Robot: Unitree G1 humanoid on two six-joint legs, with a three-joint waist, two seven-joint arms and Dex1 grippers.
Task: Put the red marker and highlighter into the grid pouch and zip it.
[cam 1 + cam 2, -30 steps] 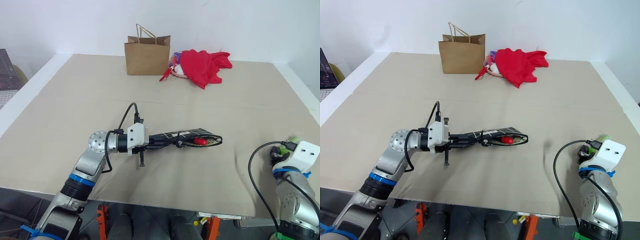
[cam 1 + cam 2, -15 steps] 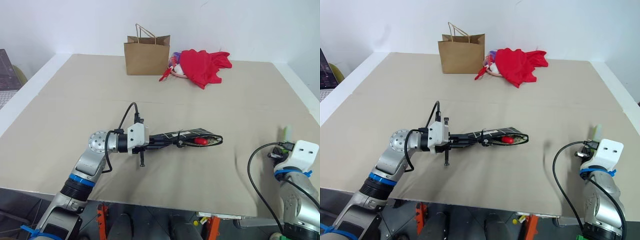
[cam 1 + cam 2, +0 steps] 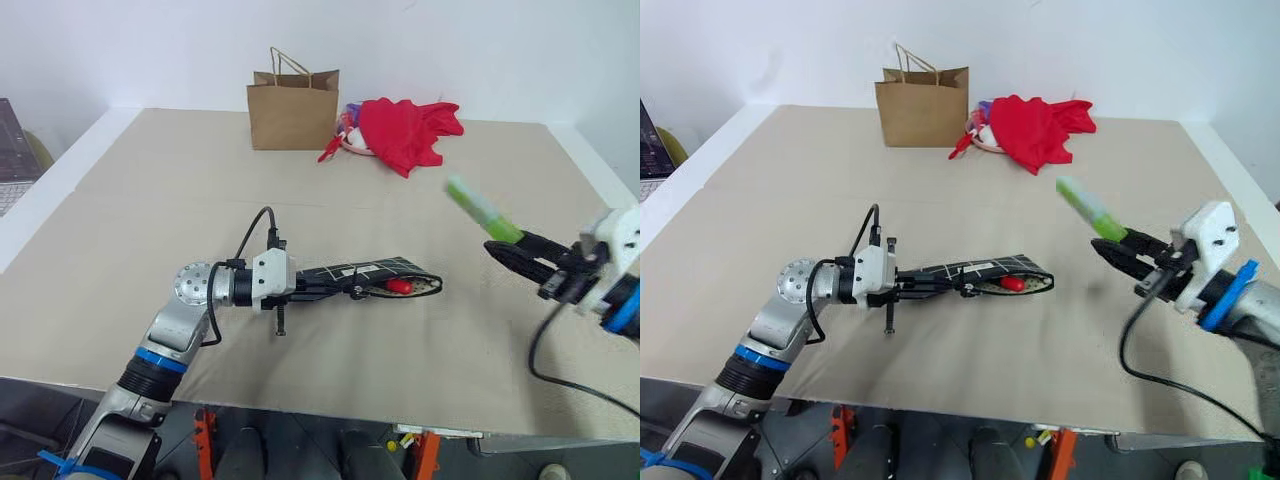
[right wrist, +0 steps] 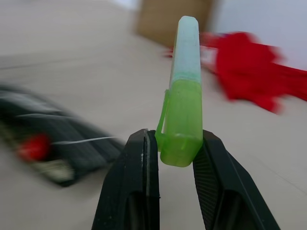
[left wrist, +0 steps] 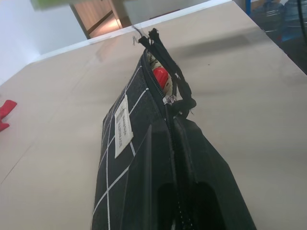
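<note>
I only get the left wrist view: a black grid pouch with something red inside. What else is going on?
Observer: The right tool holds a highlighter in the air, to the right of the pouch.
Operator: Which end is gripped?
Observer: The bright green end; the pale end points away from the tool.
Operator: Anything else on the table?
Observer: A paper bag and a red cloth at the far edge.

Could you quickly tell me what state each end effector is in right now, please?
Left end effector: closed on the grid pouch.
Right end effector: closed on the highlighter, held above the table.
</note>
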